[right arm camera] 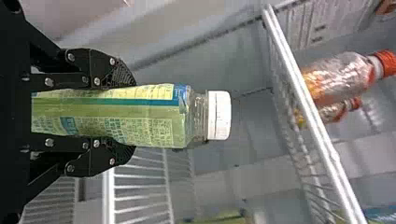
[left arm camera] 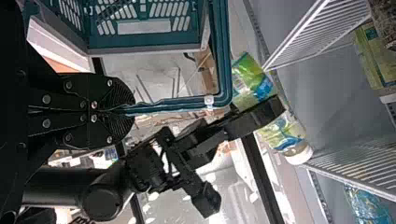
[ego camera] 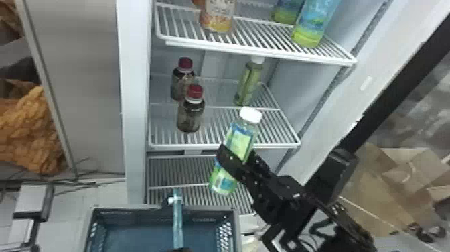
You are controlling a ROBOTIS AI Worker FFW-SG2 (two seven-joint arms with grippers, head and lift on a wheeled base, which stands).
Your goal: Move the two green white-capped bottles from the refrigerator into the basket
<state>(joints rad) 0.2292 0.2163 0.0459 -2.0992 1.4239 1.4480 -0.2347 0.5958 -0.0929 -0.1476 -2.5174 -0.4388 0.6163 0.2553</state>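
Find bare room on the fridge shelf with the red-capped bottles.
The shelf is bare between the red-capped bottles and the standing green bottle, and at front right by the side wall. Its left side is crowded by the red-capped pair. The bottle in the right gripper blocks part of the front.

Site: a lab or workshop is suggested; exact type cannot be confirmed. An upright refrigerator [ego camera: 134, 100] fitted with white wire shelves [ego camera: 261, 53] is noted in the head view. Thin dark cables [ego camera: 90, 183] are strewn by the pale floor [ego camera: 65, 231] on the left; brown packing material [ego camera: 378, 187] is heaped on the right, beyond the refrigerator.
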